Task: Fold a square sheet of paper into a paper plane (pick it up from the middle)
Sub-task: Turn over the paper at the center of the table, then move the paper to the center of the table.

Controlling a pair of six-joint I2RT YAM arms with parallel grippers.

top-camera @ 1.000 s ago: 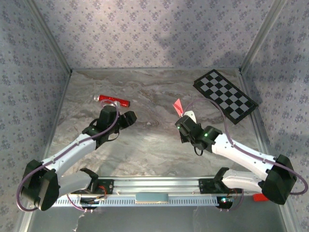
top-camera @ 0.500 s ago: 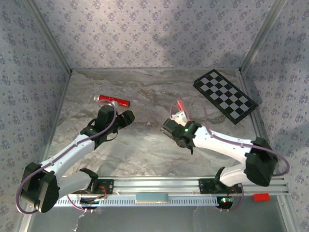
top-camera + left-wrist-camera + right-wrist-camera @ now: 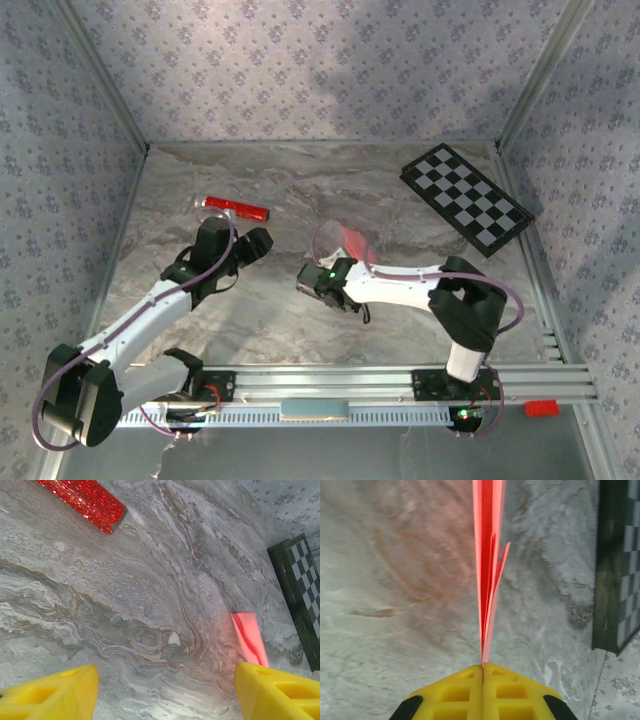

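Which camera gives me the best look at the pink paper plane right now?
Right wrist: the paper plane stands edge-on and close, folded layers distinct, pinched in the shut right gripper. Left wrist catches one pink strip of it low on the right. Top external shows a small blurry patch.

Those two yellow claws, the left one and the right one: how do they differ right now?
The left gripper stands open, its jaws wide apart; the right gripper is shut, its jaws pressed together. The left gripper holds nothing, with bare table showing between its jaws; the right gripper pinches the folded pink paper by one end, so it sticks out ahead, edge-on. Both are yellow.
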